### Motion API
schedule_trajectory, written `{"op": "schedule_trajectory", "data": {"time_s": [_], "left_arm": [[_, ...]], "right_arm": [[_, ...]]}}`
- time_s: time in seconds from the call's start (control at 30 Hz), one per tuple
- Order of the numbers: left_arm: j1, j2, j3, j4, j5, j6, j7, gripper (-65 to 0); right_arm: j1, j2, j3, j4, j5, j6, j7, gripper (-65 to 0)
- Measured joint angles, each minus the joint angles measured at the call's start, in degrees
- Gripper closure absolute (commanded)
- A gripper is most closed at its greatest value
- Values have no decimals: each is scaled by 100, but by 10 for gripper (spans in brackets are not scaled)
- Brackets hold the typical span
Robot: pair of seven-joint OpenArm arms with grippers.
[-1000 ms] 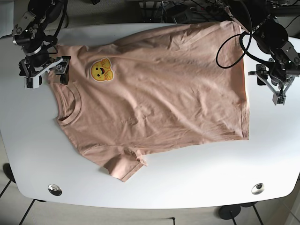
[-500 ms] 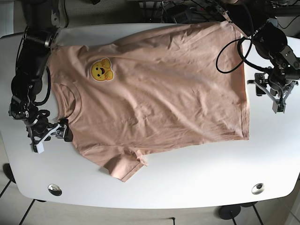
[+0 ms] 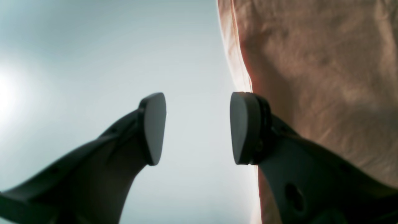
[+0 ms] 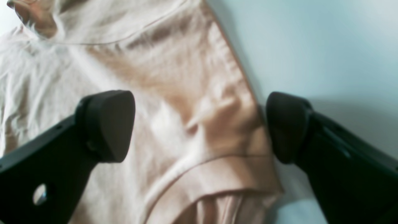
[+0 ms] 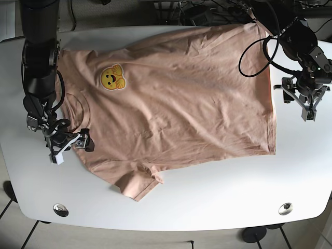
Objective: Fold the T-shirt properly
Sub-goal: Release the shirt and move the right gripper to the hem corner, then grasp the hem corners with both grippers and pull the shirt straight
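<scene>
White table [image 5: 207,197] bears one T-shirt [image 5: 176,104]; two hands [image 5: 70,146] [image 5: 303,101] spread.

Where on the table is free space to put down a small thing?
Bare patches: the near strip of the table below the T-shirt, and the edge around the left hand. Crowded: where the right hand straddles the shirt's edge.
</scene>
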Motion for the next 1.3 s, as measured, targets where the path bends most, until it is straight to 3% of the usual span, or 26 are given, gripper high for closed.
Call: {"op": "schedule_trajectory", "data": {"time_s": [0.2,0.37,0.43,0.47,0.57,0.9,1.07,1.13,1.17,1.27,1.3], "left_arm": [[-20,-2,0,-11,4,22,-44,-317],[-339,-15,20,-568,4,817,-684,-319],[-525,-17,22,-848,7,1036,-752,-319],[-695,-22,22,-1161,13,1104,-763,-333],[-1202,-271,26,-2258,11,1152,-769,-406],[-1679,-393,26,-3794,-48,1137,-957,-408],[-1740,-289,673,-4087,-175,389,-1156,-401],[-1768,-125,748,-4098,-240,369,-1185,-394],[-1768,-59,769,-4103,-284,354,-1200,-331],[-1698,-96,752,-4138,-236,369,-1397,-39],[-1683,-98,752,-4140,-232,369,-1453,-15]], "right_arm": [[-11,-262,-4,15,68,4,118,-637],[-28,-313,-4,-13,59,-2,195,-354],[-66,-365,-4,-28,63,2,243,-179],[-76,-376,-22,-39,59,0,229,-30],[-90,-372,0,-37,46,2,197,-21],[-92,-358,2,-35,44,4,168,-22],[-90,-361,2,-35,44,2,168,-22],[-92,-374,2,-33,48,2,173,-22],[-90,-374,4,-33,46,2,168,-22],[-90,-374,9,-33,48,2,168,-22],[-90,-376,7,-33,48,2,168,-22]]}}
